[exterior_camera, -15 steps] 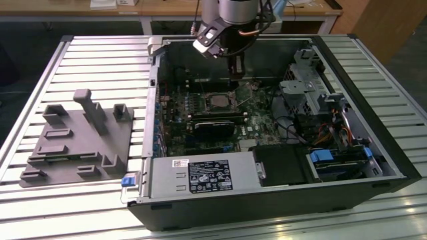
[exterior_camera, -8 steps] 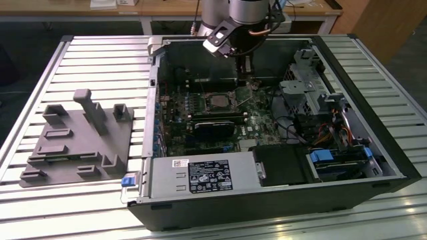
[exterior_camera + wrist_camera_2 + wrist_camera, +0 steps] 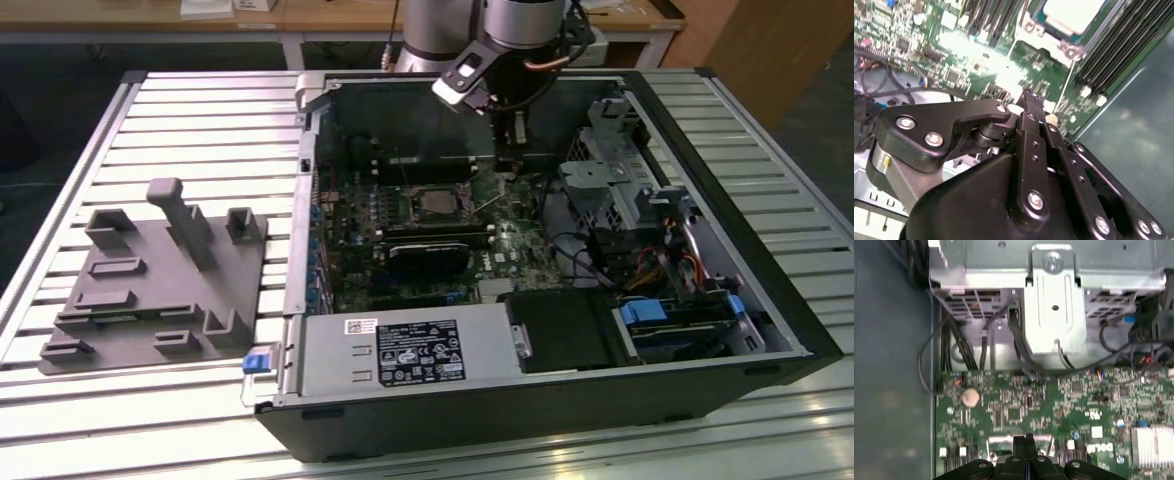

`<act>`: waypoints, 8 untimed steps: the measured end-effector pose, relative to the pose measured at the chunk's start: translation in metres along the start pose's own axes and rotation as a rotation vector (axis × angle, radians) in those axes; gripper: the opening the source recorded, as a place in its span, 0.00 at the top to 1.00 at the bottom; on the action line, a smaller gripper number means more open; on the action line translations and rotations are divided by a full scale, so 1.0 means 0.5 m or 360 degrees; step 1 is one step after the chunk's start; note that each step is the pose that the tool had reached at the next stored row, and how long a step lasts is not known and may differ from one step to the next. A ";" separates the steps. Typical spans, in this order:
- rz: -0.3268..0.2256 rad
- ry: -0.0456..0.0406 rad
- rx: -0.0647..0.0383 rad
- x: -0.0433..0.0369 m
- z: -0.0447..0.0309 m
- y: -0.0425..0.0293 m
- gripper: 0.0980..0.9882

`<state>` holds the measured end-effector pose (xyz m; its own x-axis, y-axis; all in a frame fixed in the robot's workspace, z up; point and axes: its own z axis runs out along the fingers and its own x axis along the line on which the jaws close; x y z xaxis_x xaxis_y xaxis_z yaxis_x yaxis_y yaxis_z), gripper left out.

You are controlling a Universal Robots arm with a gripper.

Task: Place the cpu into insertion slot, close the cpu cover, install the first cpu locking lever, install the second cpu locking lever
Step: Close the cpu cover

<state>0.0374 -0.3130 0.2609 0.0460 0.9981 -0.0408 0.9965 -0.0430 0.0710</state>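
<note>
The cpu (image 3: 1072, 11) lies in the insertion slot (image 3: 434, 203), its dull silver-beige top showing. The cpu cover (image 3: 1040, 31) lies flat around it as a silvery frame. A thin silvery locking lever (image 3: 1066, 80) runs from the socket's corner towards my fingertips; in the exterior view this lever (image 3: 493, 205) stands slanted up off the board, on the socket's right. My gripper (image 3: 1029, 96) hangs just above the motherboard beside the lever's free end, its black fingers pressed together with nothing between them. The shut fingertips (image 3: 1029, 441) also show over the green board in the first wrist view.
Long black memory slots (image 3: 1114, 45) run beside the socket. A black card (image 3: 427, 255) lies nearer the camera. A metal drive cage (image 3: 607, 190) and cables (image 3: 641, 262) crowd the exterior view's right. The power supply (image 3: 400, 355) closes the front. A grey fixture (image 3: 160, 275) sits outside the case.
</note>
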 end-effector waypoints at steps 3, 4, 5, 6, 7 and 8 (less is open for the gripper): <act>0.0000 0.0000 0.0000 0.001 0.001 0.015 0.99; 0.0000 0.0000 0.0000 0.001 0.001 0.020 0.99; 0.0000 0.0000 0.0000 0.001 0.002 0.025 0.99; 0.0000 0.0000 0.0000 0.002 0.002 0.029 0.99; 0.0000 0.0000 0.0000 0.002 0.003 0.033 0.99; 0.0000 0.0000 0.0000 0.002 0.003 0.036 0.99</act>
<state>0.0558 -0.3128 0.2606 0.0459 0.9981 -0.0408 0.9966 -0.0429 0.0708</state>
